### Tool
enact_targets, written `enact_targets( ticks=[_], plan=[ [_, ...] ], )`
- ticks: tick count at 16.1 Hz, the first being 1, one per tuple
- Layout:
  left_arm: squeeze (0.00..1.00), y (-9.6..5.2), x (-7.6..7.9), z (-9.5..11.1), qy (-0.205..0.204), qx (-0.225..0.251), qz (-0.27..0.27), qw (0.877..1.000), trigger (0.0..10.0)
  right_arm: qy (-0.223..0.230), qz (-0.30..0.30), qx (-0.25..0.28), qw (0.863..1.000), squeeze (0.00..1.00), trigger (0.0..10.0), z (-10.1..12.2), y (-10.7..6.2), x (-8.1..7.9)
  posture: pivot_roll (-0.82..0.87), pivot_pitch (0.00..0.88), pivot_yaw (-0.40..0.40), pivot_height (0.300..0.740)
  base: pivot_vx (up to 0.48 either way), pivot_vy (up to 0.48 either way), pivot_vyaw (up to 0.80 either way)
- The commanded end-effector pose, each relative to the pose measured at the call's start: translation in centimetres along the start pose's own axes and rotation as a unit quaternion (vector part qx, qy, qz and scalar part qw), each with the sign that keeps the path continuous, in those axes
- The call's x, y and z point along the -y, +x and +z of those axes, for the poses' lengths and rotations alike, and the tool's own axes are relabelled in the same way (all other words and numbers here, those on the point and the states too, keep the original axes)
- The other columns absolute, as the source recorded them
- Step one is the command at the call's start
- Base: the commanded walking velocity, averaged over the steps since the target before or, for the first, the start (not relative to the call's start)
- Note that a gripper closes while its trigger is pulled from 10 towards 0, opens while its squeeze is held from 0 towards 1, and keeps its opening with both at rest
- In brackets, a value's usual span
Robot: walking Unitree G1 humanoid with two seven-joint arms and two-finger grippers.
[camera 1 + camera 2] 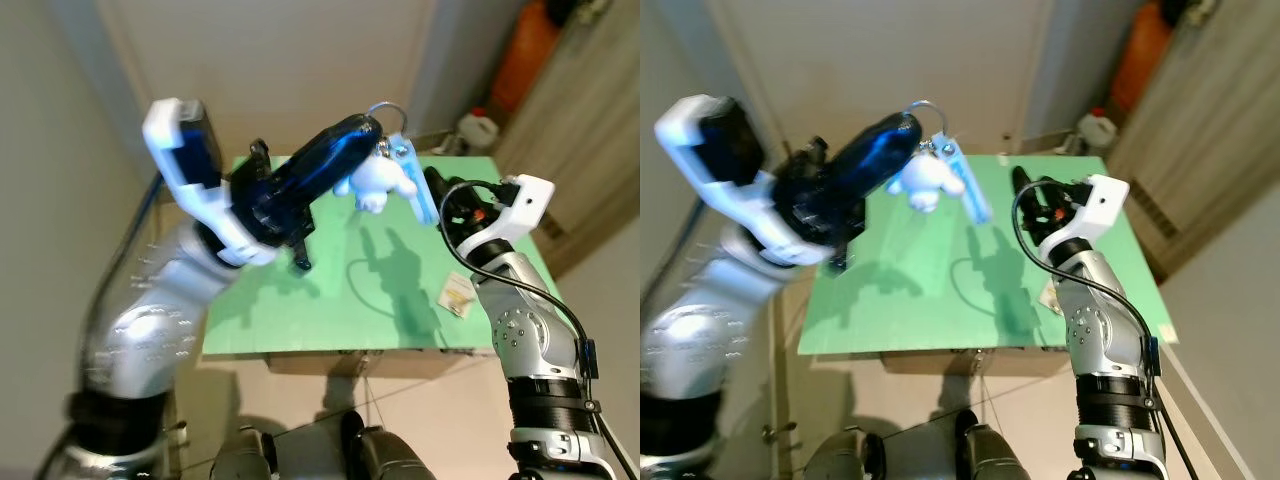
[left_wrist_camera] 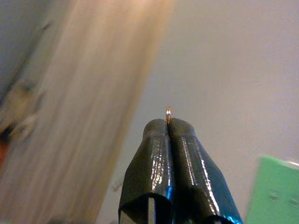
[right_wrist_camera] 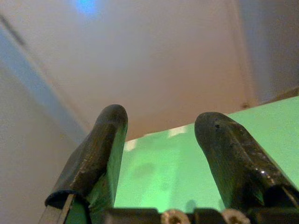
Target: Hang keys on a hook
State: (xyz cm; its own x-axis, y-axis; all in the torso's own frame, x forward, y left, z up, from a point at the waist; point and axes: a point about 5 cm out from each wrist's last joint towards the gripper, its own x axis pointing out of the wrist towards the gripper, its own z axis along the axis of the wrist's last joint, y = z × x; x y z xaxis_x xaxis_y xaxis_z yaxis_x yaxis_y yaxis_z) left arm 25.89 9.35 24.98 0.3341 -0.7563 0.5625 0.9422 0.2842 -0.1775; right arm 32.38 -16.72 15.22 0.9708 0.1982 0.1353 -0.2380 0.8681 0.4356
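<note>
My left gripper (image 1: 368,124) is raised high over the green table (image 1: 300,320), shut on the metal key ring (image 1: 390,108). From the ring hang a white plush toy (image 1: 378,182) and a light blue tag (image 1: 421,192), both in the air. The left wrist view has the ring's edge (image 2: 168,111) poking out between the closed fingertips (image 2: 159,133), with a pale wall behind. My right gripper (image 1: 437,190) is held up at the table's right side, just right of the blue tag, open and empty. Its two fingers (image 3: 105,135) stand apart over the green top.
A small printed packet (image 1: 458,293) lies on the table near its right front corner. Behind the table stand a white jug (image 1: 478,128) and an orange object (image 1: 525,55). A wooden panel (image 1: 590,100) runs along the right. Pale walls close in at the left and back.
</note>
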Motion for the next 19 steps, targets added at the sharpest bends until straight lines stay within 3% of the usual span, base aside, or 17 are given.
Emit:
enact_targets(
  ticks=[1, 2, 4, 6, 10, 19],
  plan=[
    [0.0, -0.8, -1.3, -2.0, -0.002, -0.029, 0.074, 0.997, 10.0, -0.005, -0.022, -0.009, 1.0, 0.0, 10.0, -0.8, -0.7, 0.5, 0.07, 0.117, -0.017, 0.74, 0.0, 0.0, -0.8],
    [0.0, -1.5, -1.8, -3.1, -0.011, -0.032, 0.112, 0.993, 10.0, -0.004, -0.019, -0.016, 1.0, 0.0, 10.0, -1.3, -1.1, 0.3, 0.06, 0.116, -0.016, 0.74, 0.0, 0.0, -0.8],
    [0.0, -3.9, -2.6, -6.4, -0.057, -0.045, 0.223, 0.972, 10.0, 0.002, -0.008, -0.032, 0.999, 0.0, 10.0, -2.9, -2.4, -0.7, 0.06, 0.119, -0.019, 0.74, 0.0, 0.0, -0.8],
    [0.0, -4.9, -2.5, -7.7, -0.067, -0.051, 0.259, 0.962, 10.0, 0.019, 0.01, -0.032, 0.999, 0.0, 10.0, -3.4, -3.1, -1.6, 0.05, 0.12, -0.02, 0.74, 0.0, 0.0, -0.8],
    [0.0, -3.6, -1.6, -8.2, -0.069, -0.039, 0.232, 0.97, 10.0, 0.041, 0.063, -0.003, 0.997, 0.0, 10.0, -3.0, -3.1, -3.9, 0.05, 0.116, -0.021, 0.74, 0.0, -0.299, -0.6],
    [0.0, -2.4, -1.2, -8.7, -0.064, -0.055, 0.178, 0.98, 10.0, 0.004, -0.008, -0.025, 1.0, 0.0, 10.0, -3.7, -2.7, -2.2, 0.04, 0.101, -0.018, 0.74, 0.0, -0.469, -0.09]
  ],
)
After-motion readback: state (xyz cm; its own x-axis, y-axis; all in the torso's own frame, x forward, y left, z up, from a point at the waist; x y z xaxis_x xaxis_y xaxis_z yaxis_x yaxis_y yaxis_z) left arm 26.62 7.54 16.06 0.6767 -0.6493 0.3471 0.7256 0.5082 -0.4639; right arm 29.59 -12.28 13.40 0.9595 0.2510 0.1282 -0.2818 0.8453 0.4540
